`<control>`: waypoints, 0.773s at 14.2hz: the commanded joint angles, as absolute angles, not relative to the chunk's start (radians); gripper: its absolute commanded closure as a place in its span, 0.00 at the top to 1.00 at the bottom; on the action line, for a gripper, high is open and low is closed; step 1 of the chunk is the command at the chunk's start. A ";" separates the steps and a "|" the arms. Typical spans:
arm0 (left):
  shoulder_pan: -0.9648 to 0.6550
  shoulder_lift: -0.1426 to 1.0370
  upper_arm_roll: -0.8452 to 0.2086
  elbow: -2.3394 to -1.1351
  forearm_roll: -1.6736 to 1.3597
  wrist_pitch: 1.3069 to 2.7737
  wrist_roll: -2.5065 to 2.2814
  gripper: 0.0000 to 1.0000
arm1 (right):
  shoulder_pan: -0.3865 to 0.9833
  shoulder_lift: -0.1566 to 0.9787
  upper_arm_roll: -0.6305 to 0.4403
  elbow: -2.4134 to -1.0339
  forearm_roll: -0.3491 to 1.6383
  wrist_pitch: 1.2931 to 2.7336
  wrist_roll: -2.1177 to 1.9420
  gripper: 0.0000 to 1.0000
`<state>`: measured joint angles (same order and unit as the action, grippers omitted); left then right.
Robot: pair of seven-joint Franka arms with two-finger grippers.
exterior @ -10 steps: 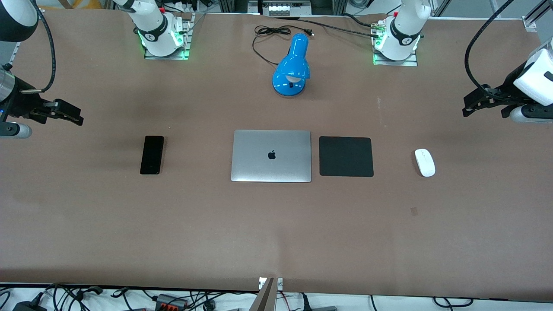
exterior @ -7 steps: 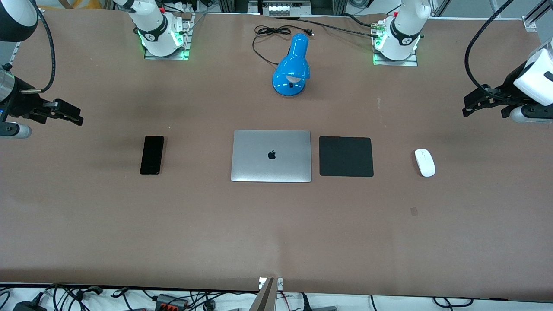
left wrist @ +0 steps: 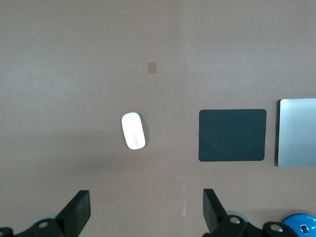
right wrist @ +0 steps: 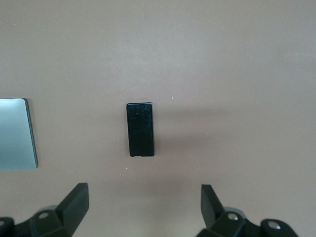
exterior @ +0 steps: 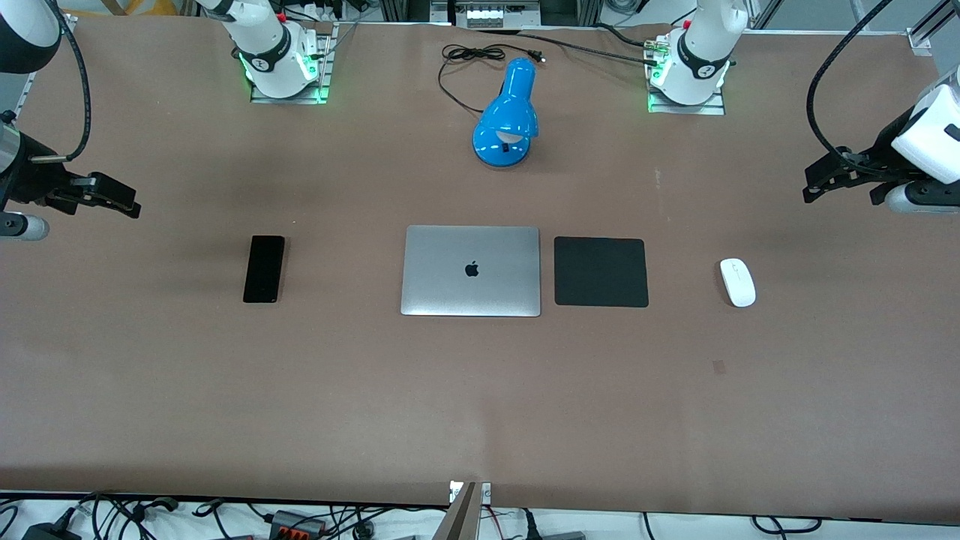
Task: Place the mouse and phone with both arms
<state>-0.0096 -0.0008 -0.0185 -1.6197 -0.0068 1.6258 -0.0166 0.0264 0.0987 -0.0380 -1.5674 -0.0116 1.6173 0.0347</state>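
Note:
The white mouse (exterior: 738, 282) lies on the brown table toward the left arm's end, beside the black mat (exterior: 601, 271). It also shows in the left wrist view (left wrist: 133, 131). The black phone (exterior: 264, 268) lies flat toward the right arm's end, and shows in the right wrist view (right wrist: 140, 129). My left gripper (exterior: 811, 189) is open and empty, up over bare table at the left arm's end, apart from the mouse; its own view (left wrist: 145, 215) shows the jaws wide. My right gripper (exterior: 127, 204) (right wrist: 144, 207) is open and empty, over bare table at the right arm's end, apart from the phone.
A closed silver laptop (exterior: 471, 270) lies mid-table between the phone and the mat. A blue desk lamp (exterior: 507, 116) with a black cord stands farther from the front camera, between the arm bases.
My right gripper has drifted slightly toward the right arm's end of the table. The left arm, mouse and phone have not moved.

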 commanded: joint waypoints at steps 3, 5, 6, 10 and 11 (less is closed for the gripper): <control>-0.006 0.017 -0.021 -1.585 -0.014 1.597 -0.006 1.00 | 0.008 0.196 -0.021 -1.558 -0.034 1.605 0.044 1.00; -0.006 0.017 -0.021 -1.585 -0.014 1.594 -0.006 1.00 | 0.014 0.288 -0.020 -1.557 -0.023 1.614 0.044 1.00; -0.006 0.017 -0.021 -1.583 -0.014 1.594 -0.005 1.00 | 0.018 0.348 -0.017 -1.554 -0.018 1.614 0.046 1.00; -0.005 0.017 -0.021 -1.583 -0.014 1.592 -0.005 1.00 | 0.058 0.534 -0.012 -1.554 -0.011 1.686 0.067 1.00; -0.006 0.017 -0.021 -1.585 -0.015 1.592 -0.006 1.00 | 0.052 0.549 -0.012 -1.554 -0.008 1.690 0.074 1.00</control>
<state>-0.0095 0.0007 -0.0186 -1.6175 -0.0068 1.6162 -0.0166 0.0527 0.5236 -0.0166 -1.5829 -0.0175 1.6973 0.0488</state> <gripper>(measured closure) 0.000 0.000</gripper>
